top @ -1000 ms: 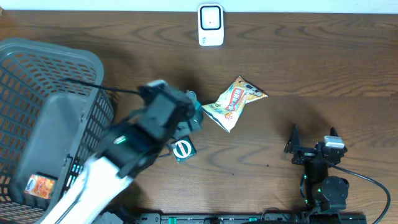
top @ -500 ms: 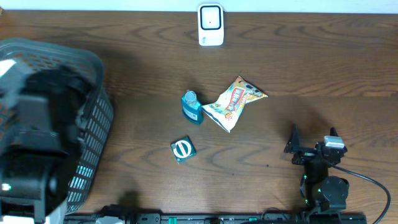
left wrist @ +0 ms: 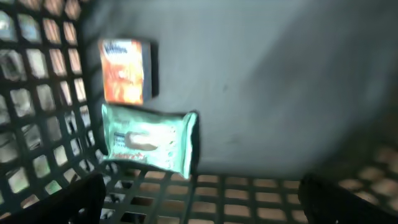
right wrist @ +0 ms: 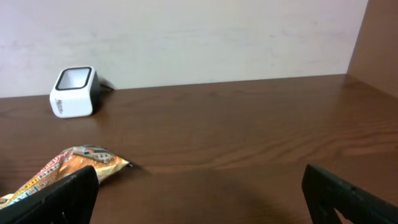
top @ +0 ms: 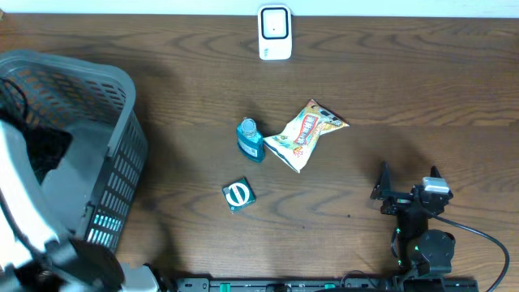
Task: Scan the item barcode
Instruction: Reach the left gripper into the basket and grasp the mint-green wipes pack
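Since a second ago my left arm (top: 20, 195) has swung from the bottle (top: 250, 139) into the basket (top: 122, 89). Overhead, the bottle, snack bag (top: 306, 134) and green packet (top: 238, 195) are mid-table, with the scanner (top: 275, 32) at the far edge. On the left wrist view, the left gripper (left wrist: 205, 202) gapes empty over the wipes pack (left wrist: 152, 142) and orange packet (left wrist: 124, 70), both tight against the mesh wall. On the right wrist view, the right gripper (right wrist: 199, 199) is spread wide and empty, with open wood ahead.

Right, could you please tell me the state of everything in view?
basket: upright, two items inside.
orange box: flat on its floor.
wipes pack: lying by its mesh wall.
left gripper: open, empty, inside basket.
right gripper: open, empty, low over table.
snack bag: lying on table.
bottle: capped, standing on table.
green pack: flat on table.
scanner: standing at table's far edge.
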Robot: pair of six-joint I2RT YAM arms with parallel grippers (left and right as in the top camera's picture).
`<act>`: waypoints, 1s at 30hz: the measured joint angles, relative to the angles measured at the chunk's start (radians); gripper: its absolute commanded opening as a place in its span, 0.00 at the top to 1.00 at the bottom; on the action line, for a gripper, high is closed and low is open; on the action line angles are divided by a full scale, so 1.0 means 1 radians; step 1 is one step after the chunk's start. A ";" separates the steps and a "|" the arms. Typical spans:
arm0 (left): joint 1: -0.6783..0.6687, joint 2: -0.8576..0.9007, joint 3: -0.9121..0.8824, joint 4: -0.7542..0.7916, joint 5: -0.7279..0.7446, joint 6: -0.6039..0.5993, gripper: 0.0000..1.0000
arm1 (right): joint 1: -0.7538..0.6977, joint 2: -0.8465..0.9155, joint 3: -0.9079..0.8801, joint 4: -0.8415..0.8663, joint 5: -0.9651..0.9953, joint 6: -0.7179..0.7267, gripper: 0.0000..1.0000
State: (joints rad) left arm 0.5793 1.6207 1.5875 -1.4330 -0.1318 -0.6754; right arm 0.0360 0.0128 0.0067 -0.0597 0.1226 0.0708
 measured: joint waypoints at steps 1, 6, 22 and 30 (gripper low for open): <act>0.000 0.025 -0.012 0.000 0.006 0.000 0.02 | 0.000 0.000 0.000 0.000 0.000 0.000 0.01; 0.000 0.142 -0.135 0.032 0.021 0.004 0.01 | 0.000 0.000 0.000 0.000 0.000 0.000 0.01; 0.000 0.103 -0.549 0.307 0.002 0.027 0.21 | 0.000 0.000 0.000 0.000 0.000 0.000 0.01; 0.000 0.112 -0.592 0.322 -0.027 0.022 0.92 | 0.000 0.000 0.000 0.000 0.000 0.000 0.01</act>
State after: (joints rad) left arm 0.5797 1.7325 0.9951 -1.1107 -0.1585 -0.6537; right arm 0.0360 0.0128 0.0067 -0.0597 0.1230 0.0708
